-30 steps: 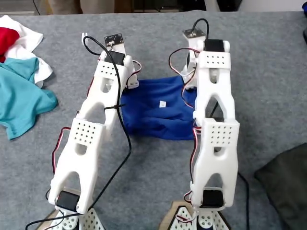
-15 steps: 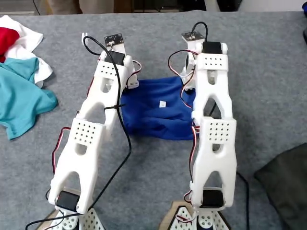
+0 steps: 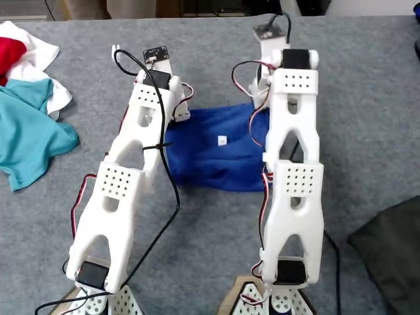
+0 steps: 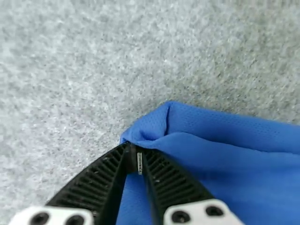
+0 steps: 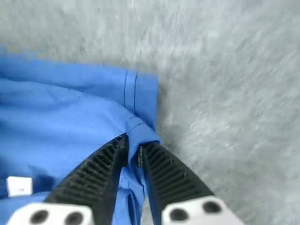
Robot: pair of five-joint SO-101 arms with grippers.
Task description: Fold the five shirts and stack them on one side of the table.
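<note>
The blue shirt [image 3: 216,147] lies in the middle of the grey table [image 3: 367,79], between the two arms, bunched, w/ a small white label [image 3: 222,140] facing up. The left gripper [image 4: 136,158] is pressed together on one far corner of the shirt, and the fabric puckers just at its tips. The right gripper [image 5: 132,146] pinches the other far corner, near a stitched hem; its jaws are almost closed w/ blue cloth between them. At the far left of the table is a loose pile: a teal shirt [image 3: 29,134] in front, a white shirt [image 3: 39,52] behind it, and a red shirt [image 3: 8,52] on the white one. A dark cloth [image 3: 390,249] lies at the near right edge, well apart from the blue shirt.
</note>
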